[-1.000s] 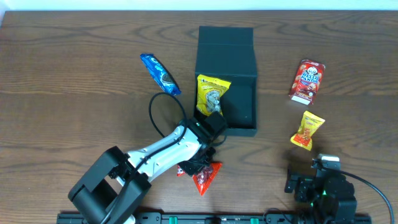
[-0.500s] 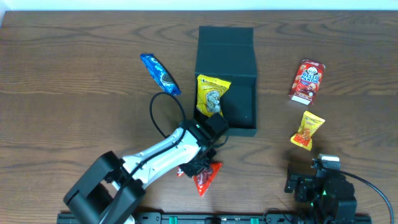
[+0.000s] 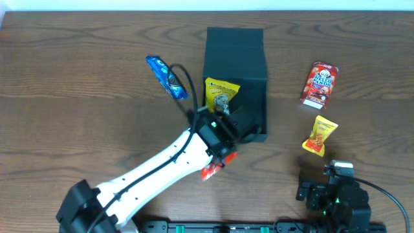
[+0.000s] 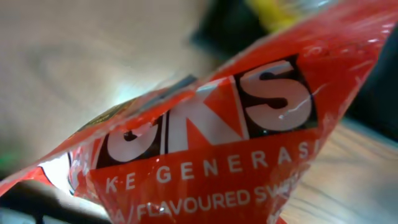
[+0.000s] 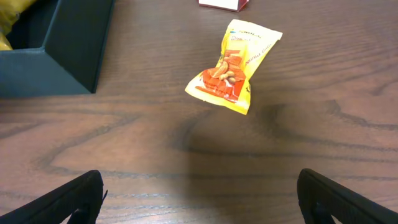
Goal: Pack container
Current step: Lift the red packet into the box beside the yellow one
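The container [image 3: 235, 71] is a dark green box near the table's middle, its flap lid folded back on the far side. A yellow snack packet [image 3: 220, 97] leans in its left half. My left gripper [image 3: 224, 153] hangs over the box's near-left corner, shut on a red snack packet [image 3: 209, 170] that dangles under it. In the left wrist view the red snack packet [image 4: 205, 143] fills the frame and hides the fingers. My right gripper [image 5: 199, 205] stands open over bare table near the front right edge [image 3: 333, 188], a yellow-orange packet [image 5: 233, 65] lying ahead of it.
A blue packet [image 3: 167, 76] lies left of the box. A red panda-print packet [image 3: 319, 84] and the yellow-orange packet [image 3: 320, 136] lie to its right. The box's near-right corner [image 5: 56, 43] shows in the right wrist view. A black cable [image 3: 187, 84] loops above my left arm.
My left gripper has closed on the red packet, lifted it off the table and carried it toward the box's near-left corner. The right arm has not moved.
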You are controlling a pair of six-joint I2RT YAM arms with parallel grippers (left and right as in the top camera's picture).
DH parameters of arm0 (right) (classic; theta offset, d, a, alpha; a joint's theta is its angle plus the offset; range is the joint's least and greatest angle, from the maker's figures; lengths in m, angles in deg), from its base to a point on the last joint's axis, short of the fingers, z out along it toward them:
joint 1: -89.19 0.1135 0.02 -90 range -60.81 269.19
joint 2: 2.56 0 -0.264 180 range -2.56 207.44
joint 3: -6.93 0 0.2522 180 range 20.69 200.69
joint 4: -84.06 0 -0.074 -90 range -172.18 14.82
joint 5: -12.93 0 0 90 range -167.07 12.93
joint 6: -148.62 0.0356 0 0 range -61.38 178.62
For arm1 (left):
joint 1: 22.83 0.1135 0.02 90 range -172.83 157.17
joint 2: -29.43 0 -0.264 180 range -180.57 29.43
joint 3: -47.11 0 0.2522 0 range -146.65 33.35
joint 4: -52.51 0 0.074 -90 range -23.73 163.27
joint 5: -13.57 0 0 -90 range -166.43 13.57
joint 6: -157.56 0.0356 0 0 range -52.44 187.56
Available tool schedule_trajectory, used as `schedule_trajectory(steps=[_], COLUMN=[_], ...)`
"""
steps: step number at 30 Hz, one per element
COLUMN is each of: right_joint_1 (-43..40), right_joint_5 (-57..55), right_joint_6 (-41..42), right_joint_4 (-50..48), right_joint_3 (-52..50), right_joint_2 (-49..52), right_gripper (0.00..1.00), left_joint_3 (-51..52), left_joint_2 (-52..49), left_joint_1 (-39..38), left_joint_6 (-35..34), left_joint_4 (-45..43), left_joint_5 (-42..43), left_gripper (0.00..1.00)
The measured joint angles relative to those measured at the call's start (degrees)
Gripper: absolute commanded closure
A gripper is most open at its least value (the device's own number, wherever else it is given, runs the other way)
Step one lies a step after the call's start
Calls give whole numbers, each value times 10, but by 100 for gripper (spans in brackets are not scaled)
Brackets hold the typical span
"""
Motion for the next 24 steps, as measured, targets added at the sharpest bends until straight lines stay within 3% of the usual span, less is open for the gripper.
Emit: schedule_trajectory(steps=[5, 8, 13, 24], right_joint_1=[0, 0, 0, 0], right_joint_5=[0, 0, 0, 0], right_joint_6=[0, 0, 0, 0], right_joint_4=[0, 0, 0, 0], right_joint_3=[0, 0, 0, 0], right_joint_2=[0, 0, 0, 0], right_gripper=[1, 1, 1, 1], left_joint_3=[-117, -211, -287, -351], left_joint_2=[-37, -108, -197, -301], left_joint_1=[7, 20, 35, 39], left_joint_6=[144, 250, 349, 411], left_joint_4=[23, 52, 63, 17], left_joint_5=[-22, -30, -31, -10], left_gripper=[94, 94, 94, 94])
